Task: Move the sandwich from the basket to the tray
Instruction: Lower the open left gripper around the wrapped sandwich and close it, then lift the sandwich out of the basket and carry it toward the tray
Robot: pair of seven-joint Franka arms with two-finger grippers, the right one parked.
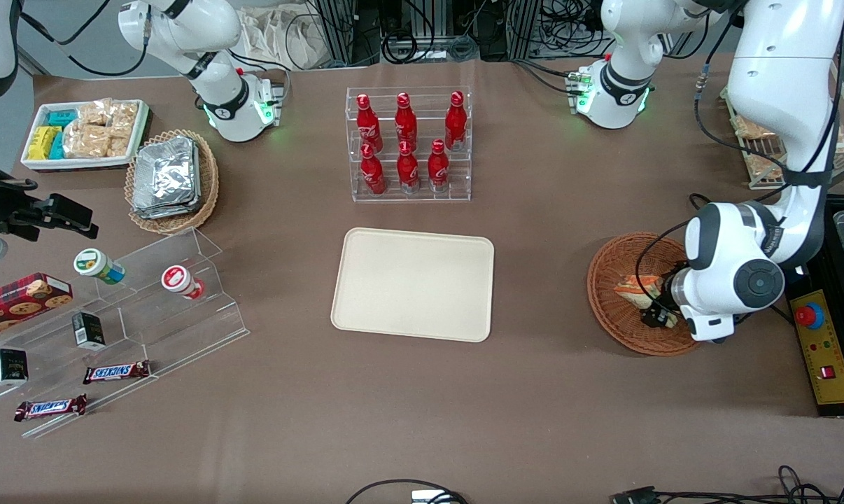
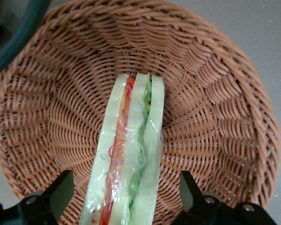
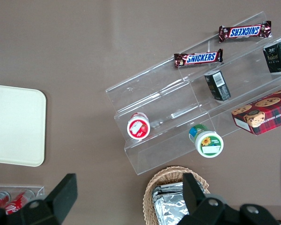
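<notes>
The sandwich (image 1: 635, 288) is a wrapped wedge of white bread with orange and green filling, lying in the reddish-brown wicker basket (image 1: 606, 283) toward the working arm's end of the table. My left gripper (image 1: 658, 309) is lowered into the basket over the sandwich. In the left wrist view the sandwich (image 2: 131, 159) lies between the two dark fingers (image 2: 62, 189), with a gap on each side, so the gripper (image 2: 125, 190) is open and straddles it above the basket floor (image 2: 210, 117). The cream tray (image 1: 413, 283) lies bare at the table's middle and also shows in the right wrist view (image 3: 14, 124).
A clear rack of red bottles (image 1: 409, 143) stands farther from the front camera than the tray. A clear stepped shelf with snacks (image 1: 128, 315), a tan oval basket of foil packs (image 1: 170, 178) and a white snack bin (image 1: 86, 133) lie toward the parked arm's end. A yellow button box (image 1: 817, 343) sits beside the basket.
</notes>
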